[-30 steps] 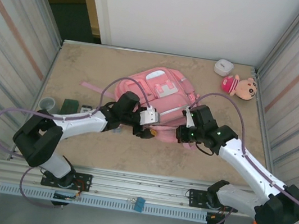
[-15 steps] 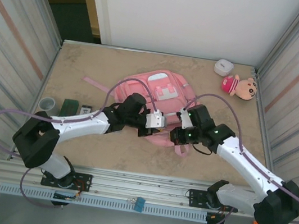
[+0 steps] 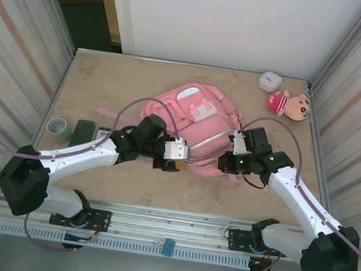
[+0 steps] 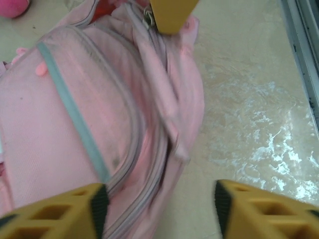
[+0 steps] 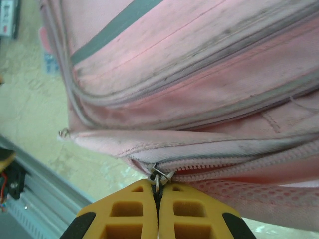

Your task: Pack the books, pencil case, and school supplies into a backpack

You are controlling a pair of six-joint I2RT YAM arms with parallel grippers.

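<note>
The left pincer (image 4: pixel 157 201) has drawn back toward 7 o'clock along the backpack's (image 3: pixel 196 121) near edge, and its arm's elbow has swung out toward the worktop's (image 3: pixel 106 82) near-left corner. The right pincer (image 5: pixel 158 191), clamped on the zip pull (image 5: pixel 158 175), has shifted toward 3 o'clock. The backpack lies much as it did half a second ago, only tugged slightly round.

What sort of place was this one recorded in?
Most likely a lab robot test cell, not a classroom or home: a marbled table boxed in by ribbed wall panels, two arms bolted to an aluminium rail at its near edge, with a pink backpack as the prop.
</note>
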